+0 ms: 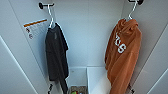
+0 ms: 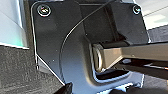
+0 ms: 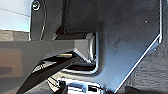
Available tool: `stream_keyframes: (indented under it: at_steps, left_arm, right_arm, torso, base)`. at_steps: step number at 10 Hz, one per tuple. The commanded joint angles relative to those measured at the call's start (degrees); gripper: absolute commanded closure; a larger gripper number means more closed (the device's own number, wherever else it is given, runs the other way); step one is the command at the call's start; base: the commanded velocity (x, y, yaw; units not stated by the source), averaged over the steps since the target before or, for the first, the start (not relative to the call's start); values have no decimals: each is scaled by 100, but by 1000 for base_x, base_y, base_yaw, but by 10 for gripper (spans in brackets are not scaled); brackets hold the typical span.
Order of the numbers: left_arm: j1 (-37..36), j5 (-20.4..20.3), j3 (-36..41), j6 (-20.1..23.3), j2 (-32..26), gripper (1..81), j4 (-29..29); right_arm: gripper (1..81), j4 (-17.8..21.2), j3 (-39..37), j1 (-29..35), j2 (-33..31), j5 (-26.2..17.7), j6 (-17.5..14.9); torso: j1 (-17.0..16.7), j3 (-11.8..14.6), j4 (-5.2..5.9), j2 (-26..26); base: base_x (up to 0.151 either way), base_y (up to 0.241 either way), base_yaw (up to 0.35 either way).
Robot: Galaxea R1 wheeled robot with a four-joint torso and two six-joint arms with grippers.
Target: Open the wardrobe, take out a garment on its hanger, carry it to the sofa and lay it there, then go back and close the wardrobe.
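The wardrobe (image 1: 85, 32) stands open in front of me, and I look into its white interior. On the right hangs the burnt-orange garment (image 1: 122, 55) with white letters on its chest. Its thin white hanger (image 1: 132, 11) hooks onto a black peg (image 1: 136, 1) at the top. The dark plates of my wrists fill the left wrist view and the right wrist view, above a dark floor. Small dark pegs show at the lower edge of the head view, one below each hanging piece.
A dark grey T-shirt (image 1: 56, 55) hangs at the left on its own white hanger (image 1: 51, 17) from a black peg (image 1: 45, 5). A label with an orange stripe (image 1: 35, 27) is stuck on the left inner wall. White shelves (image 1: 96, 77) lie low inside.
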Motion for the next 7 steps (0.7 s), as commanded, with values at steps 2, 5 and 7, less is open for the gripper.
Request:
stream_keyframes:
  at_steps: [2, 5, 7]
  left_arm:
    - [-169, 310, -9, -69, 42, 10, -27]
    - [-258, 741, -9, -88, 138, 10, -27]
    - [-328, 803, -9, -61, 191, 10, -18]
  right_arm:
    - [10, -67, 50, 140, 58, -306, -24]
    - [10, -67, 50, 149, 76, -306, -33]
    - [10, -67, 41, 149, 58, -306, -24]
  torso:
    - [-2, 0, -550, 0]
    - [-2, 0, -861, 0]
    - [-2, 0, -684, 0]
  base:
    - [0, 0, 0]
    - [0, 0, 0]
    - [0, 0, 0]
